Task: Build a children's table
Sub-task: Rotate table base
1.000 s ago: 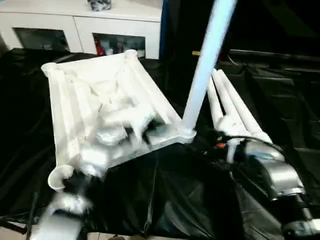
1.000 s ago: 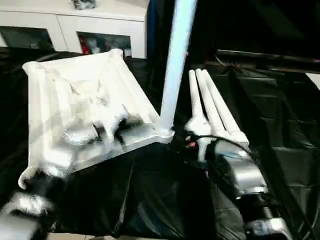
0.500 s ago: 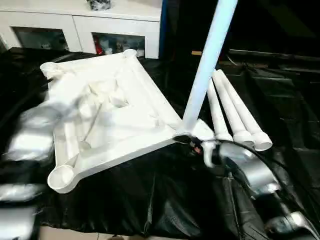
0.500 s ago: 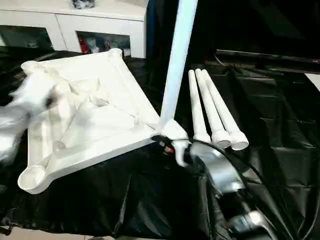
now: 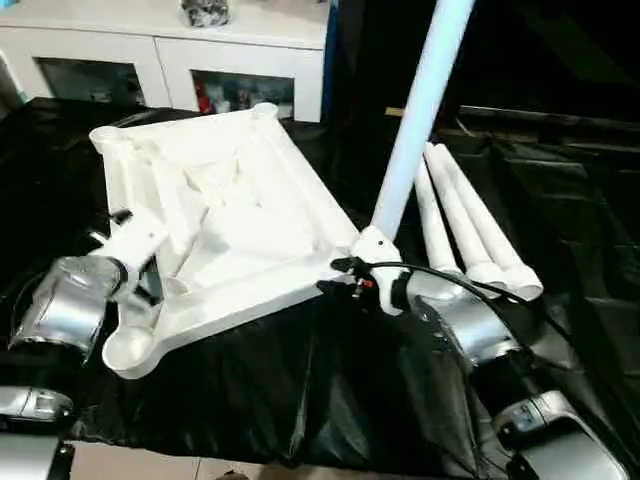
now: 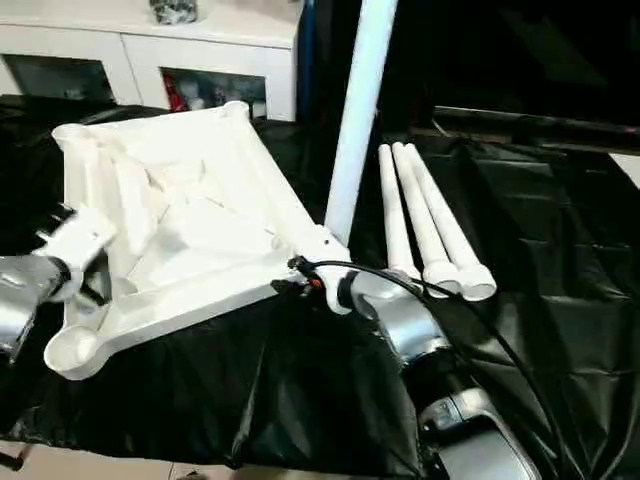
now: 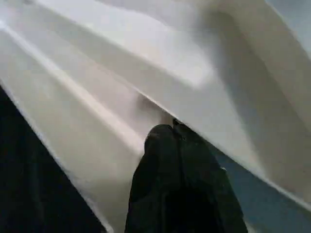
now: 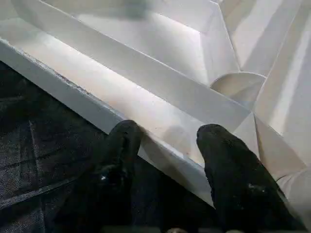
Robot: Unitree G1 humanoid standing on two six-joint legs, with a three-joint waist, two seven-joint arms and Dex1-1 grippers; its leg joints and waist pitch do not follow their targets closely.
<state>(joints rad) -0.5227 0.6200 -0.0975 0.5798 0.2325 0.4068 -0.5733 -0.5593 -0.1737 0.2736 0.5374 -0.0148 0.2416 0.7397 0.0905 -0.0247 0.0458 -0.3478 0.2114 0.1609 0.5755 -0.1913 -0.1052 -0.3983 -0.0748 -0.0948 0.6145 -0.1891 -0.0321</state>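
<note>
The children's table lies upside down: a white tabletop (image 5: 240,200) with its ribbed underside up, on black cloth. One white leg (image 5: 420,100) stands upright in the near right corner socket. Three more legs (image 5: 462,225) lie side by side to its right. My left gripper (image 7: 167,133) is shut, its tips pressed against a rib near the empty near left socket (image 5: 128,347). My right gripper (image 8: 167,133) is open and straddles the tabletop's near rim beside the upright leg's foot (image 5: 372,243), one finger outside, one inside.
A white cabinet (image 5: 160,60) with glass doors stands behind the work surface, with a small object (image 5: 205,12) on top. Black cloth (image 5: 300,400) covers the surface and drops off at the near edge. Cables run along my right forearm (image 5: 470,325).
My left arm swung out to the left and came back to the tabletop's near left edge, fingers closing. My right gripper moved left from the lying legs to the rim, its fingers narrowing.
</note>
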